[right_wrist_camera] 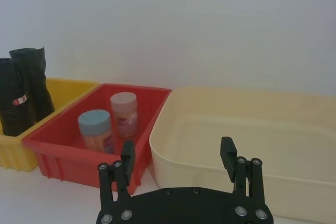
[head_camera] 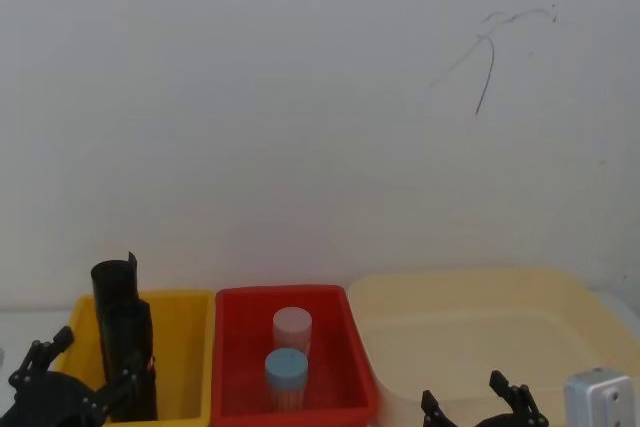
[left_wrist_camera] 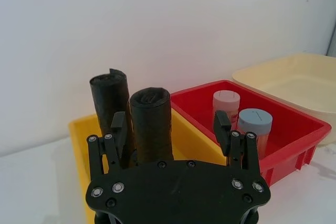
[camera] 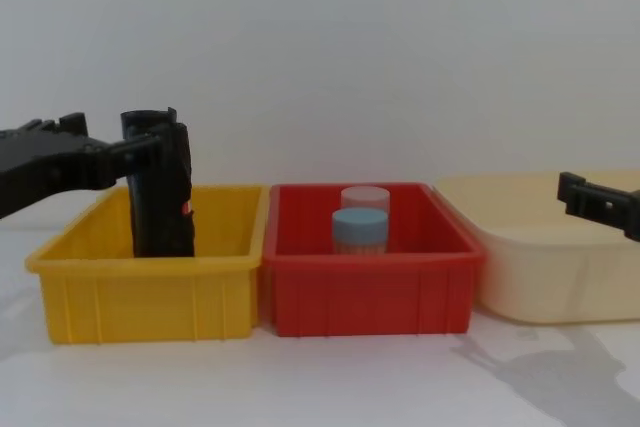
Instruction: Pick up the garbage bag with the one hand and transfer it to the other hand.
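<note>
black garbage bag (left_wrist_camera: 151,121) roll, red-white label (right_wrist_camera: 20,99) unreadable | left gripper (left_wrist_camera: 169,117) spread around it | right gripper (right_wrist_camera: 177,146) spread

The garbage bag (right_wrist_camera: 13,98) stands in the leftmost bin (camera: 150,292).

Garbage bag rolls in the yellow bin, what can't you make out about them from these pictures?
Label on the garbage bag: right wrist view, too small to read.
Both rolls' lower ends: chest view, behind the yellow bin wall; left wrist view, behind the left gripper.
Second roll: chest view, merges with the garbage bag.
Right gripper, parked low by the cream tub: head view, cut off by the bottom edge.
</note>
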